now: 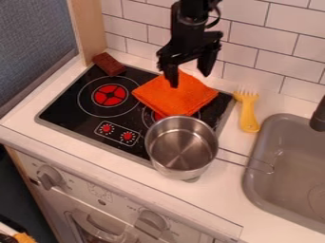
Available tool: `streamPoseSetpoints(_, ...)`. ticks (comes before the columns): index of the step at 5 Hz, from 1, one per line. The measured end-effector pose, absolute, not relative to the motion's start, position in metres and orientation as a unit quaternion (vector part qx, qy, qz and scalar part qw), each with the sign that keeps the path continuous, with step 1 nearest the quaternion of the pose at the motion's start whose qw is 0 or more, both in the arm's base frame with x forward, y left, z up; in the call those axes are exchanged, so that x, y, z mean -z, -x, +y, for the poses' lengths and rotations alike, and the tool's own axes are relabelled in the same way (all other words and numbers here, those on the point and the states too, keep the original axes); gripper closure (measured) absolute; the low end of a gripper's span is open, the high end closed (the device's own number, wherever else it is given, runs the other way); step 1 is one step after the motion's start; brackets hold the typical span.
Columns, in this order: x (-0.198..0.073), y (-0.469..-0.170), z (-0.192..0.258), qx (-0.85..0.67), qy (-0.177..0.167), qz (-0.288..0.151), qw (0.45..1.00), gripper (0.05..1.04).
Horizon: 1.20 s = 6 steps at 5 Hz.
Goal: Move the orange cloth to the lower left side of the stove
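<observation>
Lying folded on the far right part of the stove (63,103), the orange cloth (181,97) is below the claw (189,79), fingers spread wide, left one over the cloth! Down hangs the black arm (190,16) from the far side, claw pointing downward. Left to right now: brown block (109,64) at the far left corner, steel pot (181,147) blocking the cloth's near side, yellow fork (248,114) right of the stove, then the grey sink (253,182)!
</observation>
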<state>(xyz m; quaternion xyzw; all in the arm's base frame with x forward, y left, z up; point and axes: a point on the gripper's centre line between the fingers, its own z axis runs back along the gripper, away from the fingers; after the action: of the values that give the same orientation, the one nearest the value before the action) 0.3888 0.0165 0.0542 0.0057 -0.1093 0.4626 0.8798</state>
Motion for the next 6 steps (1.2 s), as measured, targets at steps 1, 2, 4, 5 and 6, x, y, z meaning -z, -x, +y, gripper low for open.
streamPoseSetpoints(1, -0.025, -0.386, 0.031, -0.484, -0.020, -0.081, 0.871, 0.083)
streamPoseSetpoints(2, -0.015, -0.387, 0.036, -0.490, -0.035, -0.074, 0.868, 0.083)
streamPoseSetpoints(4, -0.011, -0.379, 0.043, -0.512, -0.052, -0.086, 0.853, 0.083)
streamPoseSetpoints(5, -0.015, -0.369, 0.056, -0.527, -0.062, -0.090, 0.843, 0.082)
streamPoseSetpoints(6, -0.017, -0.358, 0.083, -0.562, -0.065, -0.088, 0.820, 0.082)
